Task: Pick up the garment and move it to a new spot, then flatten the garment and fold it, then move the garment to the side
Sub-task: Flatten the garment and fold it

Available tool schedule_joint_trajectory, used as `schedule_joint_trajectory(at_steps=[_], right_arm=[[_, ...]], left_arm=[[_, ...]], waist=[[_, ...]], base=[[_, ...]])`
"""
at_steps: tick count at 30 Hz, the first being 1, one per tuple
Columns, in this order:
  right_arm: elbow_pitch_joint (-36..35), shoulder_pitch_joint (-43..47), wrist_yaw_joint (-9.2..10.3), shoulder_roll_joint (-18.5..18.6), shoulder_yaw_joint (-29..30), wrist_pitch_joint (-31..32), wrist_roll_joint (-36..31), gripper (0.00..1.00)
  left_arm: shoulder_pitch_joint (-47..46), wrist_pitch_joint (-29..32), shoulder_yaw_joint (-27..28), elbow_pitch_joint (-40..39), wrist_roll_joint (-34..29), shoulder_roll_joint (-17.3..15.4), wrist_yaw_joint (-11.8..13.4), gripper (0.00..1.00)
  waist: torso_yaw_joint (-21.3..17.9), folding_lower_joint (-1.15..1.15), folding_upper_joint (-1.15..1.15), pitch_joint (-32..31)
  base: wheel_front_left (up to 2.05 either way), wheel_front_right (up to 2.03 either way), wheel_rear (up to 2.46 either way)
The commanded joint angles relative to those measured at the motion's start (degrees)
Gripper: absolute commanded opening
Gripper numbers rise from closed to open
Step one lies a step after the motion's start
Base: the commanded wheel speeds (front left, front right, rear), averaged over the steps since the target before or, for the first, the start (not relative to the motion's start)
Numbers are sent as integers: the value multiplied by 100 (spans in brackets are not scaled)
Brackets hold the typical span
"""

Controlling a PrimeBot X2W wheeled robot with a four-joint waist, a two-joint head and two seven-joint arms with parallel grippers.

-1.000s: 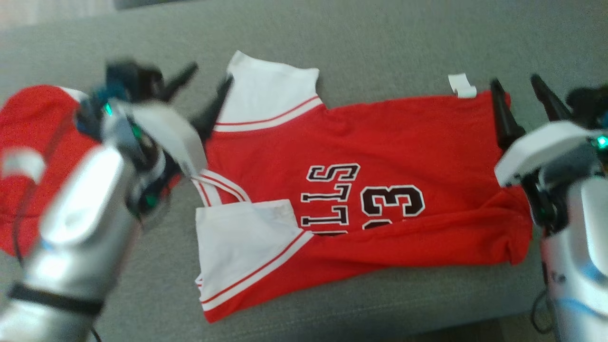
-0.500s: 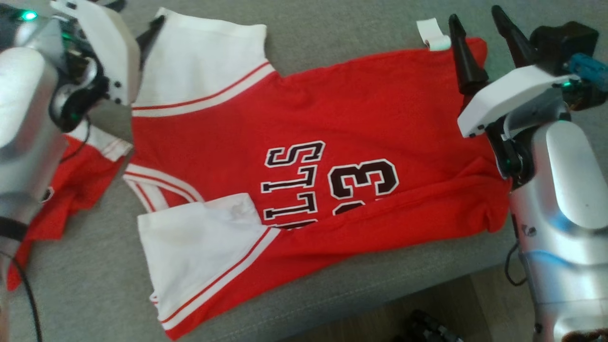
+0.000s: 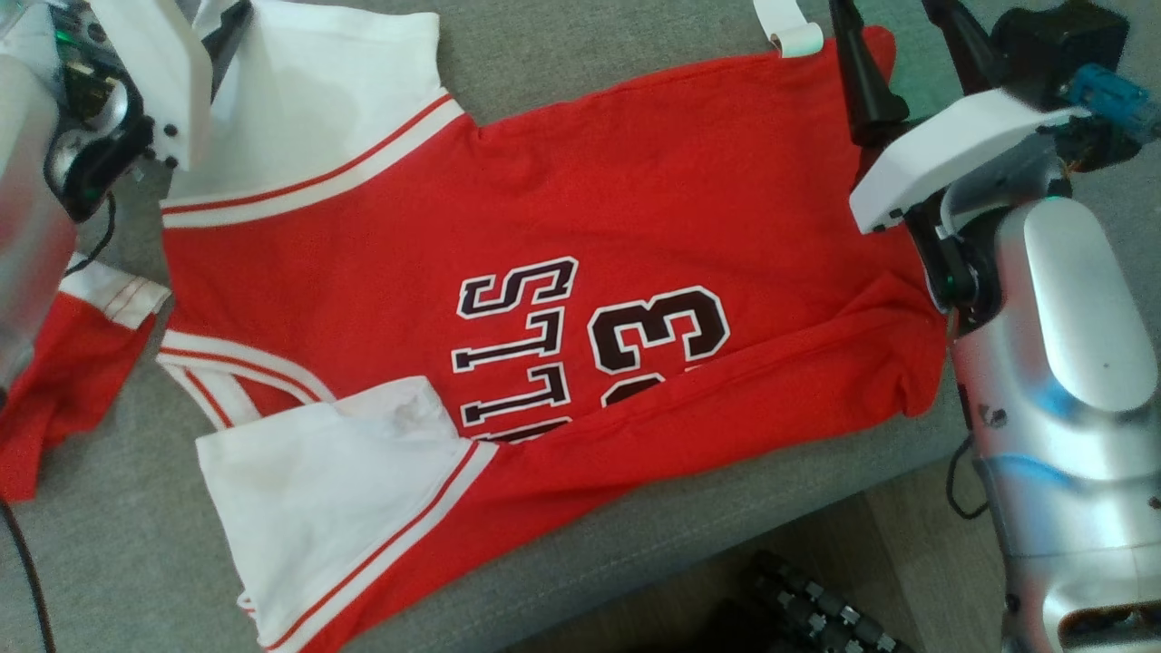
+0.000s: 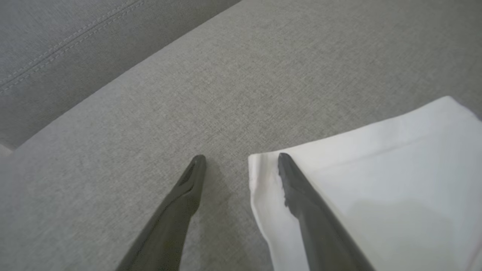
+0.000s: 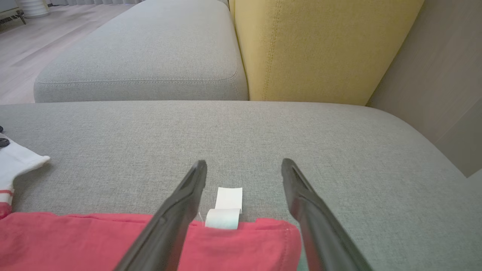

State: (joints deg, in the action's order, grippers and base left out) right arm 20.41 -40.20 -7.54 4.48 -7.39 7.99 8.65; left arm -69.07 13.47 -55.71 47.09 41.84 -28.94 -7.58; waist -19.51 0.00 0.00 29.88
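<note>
Looking at the garment [image 3: 580, 272] first: red jersey, spread print-up on the grey sofa seat [image 3: 635, 54], near edge flopped over in a fold along the front. Long axis running side to side across the head view, white sleeves and collar toward the robot's left, hem toward the right. Far sleeve [image 4: 376, 180] at the back left, little white tag [image 5: 226, 209] sticking out past the far hem corner at the back right.

Moving outward: left gripper [image 4: 241, 160] parked right at that far sleeve corner, fingers spread wide, one over white cloth and one over bare cushion, gripping nothing. Right gripper [image 5: 244, 163] likewise splayed, straddling the tag at the hem edge, nothing pinched. Hard to say whether either actually touches fabric.

So, one arm per end, each nearest its own far corner. Probably lining up to pinch both back corners and fold toward the front. Also a second red garment [image 3: 54, 390] bunched just beside the jersey on the left.
</note>
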Motion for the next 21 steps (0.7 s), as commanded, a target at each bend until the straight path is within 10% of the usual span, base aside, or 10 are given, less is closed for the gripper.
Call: schedule_joint_trajectory(at_steps=[1,3,21], right_arm=[[-202,-116,5,-46,-82,-36,-24,100],[-183,-131,5,-48,-63,-25,-46,100],[1194,-350,5,740,538,1092,190,100]], left_arm=[[-262,10,85,-34,64,-229,9,100],[-278,51,-56,-15,197,-217,9,0],[-234,-1076,-433,-464,1196,15,9,0]], waist=[[-15,0,0,13],[0,0,0,14],[998,0,0,-478]], base=[[0,0,0],[0,0,0],[0,0,0]])
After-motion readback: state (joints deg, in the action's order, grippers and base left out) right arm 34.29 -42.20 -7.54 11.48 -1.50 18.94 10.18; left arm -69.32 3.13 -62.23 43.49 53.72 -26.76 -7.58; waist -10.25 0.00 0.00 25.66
